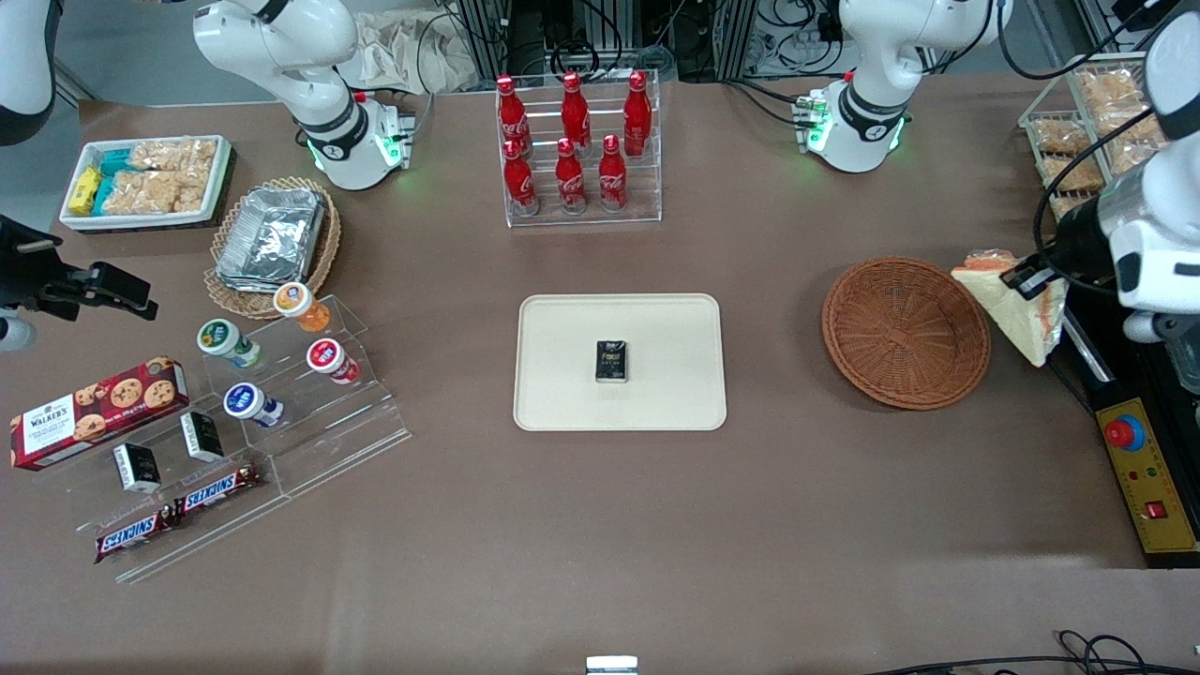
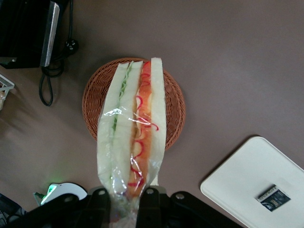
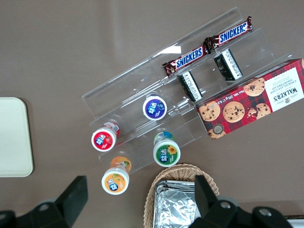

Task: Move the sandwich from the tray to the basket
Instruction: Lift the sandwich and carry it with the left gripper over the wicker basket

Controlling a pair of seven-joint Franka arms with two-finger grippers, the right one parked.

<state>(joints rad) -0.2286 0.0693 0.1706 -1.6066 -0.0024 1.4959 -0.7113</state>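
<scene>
The brown table (image 1: 656, 525) has the white tray (image 1: 562, 394) on it, with the round wicker basket (image 1: 907, 333) more toward the working arm's end. The sandwich (image 1: 1012, 305) is held up near that basket. Looks light and squishy in slick wrap, so I'd hold the bunched-up end and not squash the middle. The left gripper (image 2: 127, 194) is right there, jaws closed on that end, the rest poking out past the tips.

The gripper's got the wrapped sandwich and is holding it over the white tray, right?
No, not over the white tray: the front view shows the gripper holding the wrapped sandwich near the round wicker basket, toward the working arm's end of the table.
</scene>
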